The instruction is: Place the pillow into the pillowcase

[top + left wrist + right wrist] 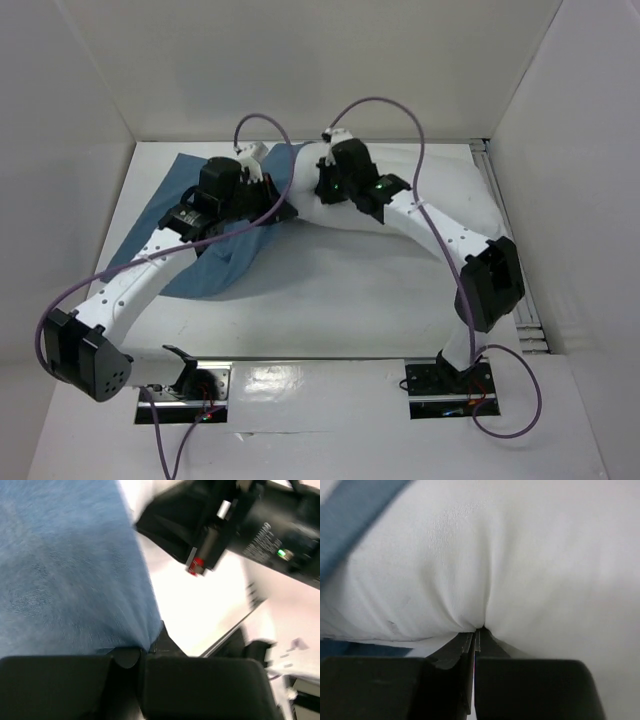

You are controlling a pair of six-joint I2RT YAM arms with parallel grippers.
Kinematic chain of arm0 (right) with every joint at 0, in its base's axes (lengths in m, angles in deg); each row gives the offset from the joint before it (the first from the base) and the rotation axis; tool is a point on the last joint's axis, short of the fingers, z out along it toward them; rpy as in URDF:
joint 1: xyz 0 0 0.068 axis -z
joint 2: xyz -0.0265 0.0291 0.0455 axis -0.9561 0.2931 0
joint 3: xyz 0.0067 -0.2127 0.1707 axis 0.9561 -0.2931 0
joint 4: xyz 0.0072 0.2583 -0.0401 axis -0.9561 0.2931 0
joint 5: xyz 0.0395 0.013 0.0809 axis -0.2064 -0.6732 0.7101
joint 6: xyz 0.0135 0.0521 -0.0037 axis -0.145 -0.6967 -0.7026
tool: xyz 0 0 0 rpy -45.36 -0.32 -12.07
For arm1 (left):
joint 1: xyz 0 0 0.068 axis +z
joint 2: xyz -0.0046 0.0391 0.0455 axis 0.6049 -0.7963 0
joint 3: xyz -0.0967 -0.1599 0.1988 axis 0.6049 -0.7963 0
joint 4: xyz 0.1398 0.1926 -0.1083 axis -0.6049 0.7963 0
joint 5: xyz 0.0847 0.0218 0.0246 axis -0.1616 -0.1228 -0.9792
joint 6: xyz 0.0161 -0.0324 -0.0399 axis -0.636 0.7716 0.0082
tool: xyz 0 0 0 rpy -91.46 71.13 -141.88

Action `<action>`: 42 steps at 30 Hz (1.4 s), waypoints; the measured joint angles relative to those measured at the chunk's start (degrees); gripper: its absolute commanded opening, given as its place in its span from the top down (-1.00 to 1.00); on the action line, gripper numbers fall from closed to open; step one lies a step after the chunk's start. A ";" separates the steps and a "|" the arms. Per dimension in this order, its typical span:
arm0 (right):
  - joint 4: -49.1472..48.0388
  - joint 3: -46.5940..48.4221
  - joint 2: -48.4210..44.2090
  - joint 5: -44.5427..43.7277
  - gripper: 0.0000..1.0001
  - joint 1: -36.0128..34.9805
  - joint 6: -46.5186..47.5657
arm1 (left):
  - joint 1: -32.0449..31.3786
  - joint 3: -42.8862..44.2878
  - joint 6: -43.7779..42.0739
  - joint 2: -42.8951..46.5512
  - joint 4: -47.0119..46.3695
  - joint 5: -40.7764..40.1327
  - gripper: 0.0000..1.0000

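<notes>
Right gripper: we see its jaws closed together on a pinch of the pillow, with the white cloth puckering into folds right at the tips.
Left gripper: its jaws are closed on an edge of the pillowcase, and the blue cloth spreads up and away from the tips.
Pillow: plump and white, it fills most of the right wrist view. From above it stretches from the far middle to the far right of the table, mostly in plain view, with the right wrist over its left part.
Pillowcase: from above we find it wrinkled on the far left of the table, running under the left arm. In the right wrist view a blue band crosses the upper left corner and more blue shows beneath the pillow at lower left. We cannot tell how far in the pillow sits.
Arms: both reach towards the far middle, with their wrists close together.
Cables: purple loops arch above each wrist.
</notes>
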 measured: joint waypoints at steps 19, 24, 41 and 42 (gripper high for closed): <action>-22.80 -29.38 -8.20 11.98 1.00 -0.94 -16.13 | -0.85 -5.29 7.06 -6.29 -3.39 15.13 0.28; -22.82 -34.82 -11.98 13.57 1.00 -1.88 -19.43 | -1.16 0.02 4.81 -6.08 4.04 16.79 -0.94; -21.73 -34.80 -14.71 10.91 1.00 -2.86 -18.88 | 0.92 22.38 -0.98 -10.75 19.74 -15.54 -0.60; -21.44 -34.77 -14.88 10.64 1.00 -2.93 -18.71 | 0.96 22.38 -0.68 -12.17 20.39 -17.51 -0.51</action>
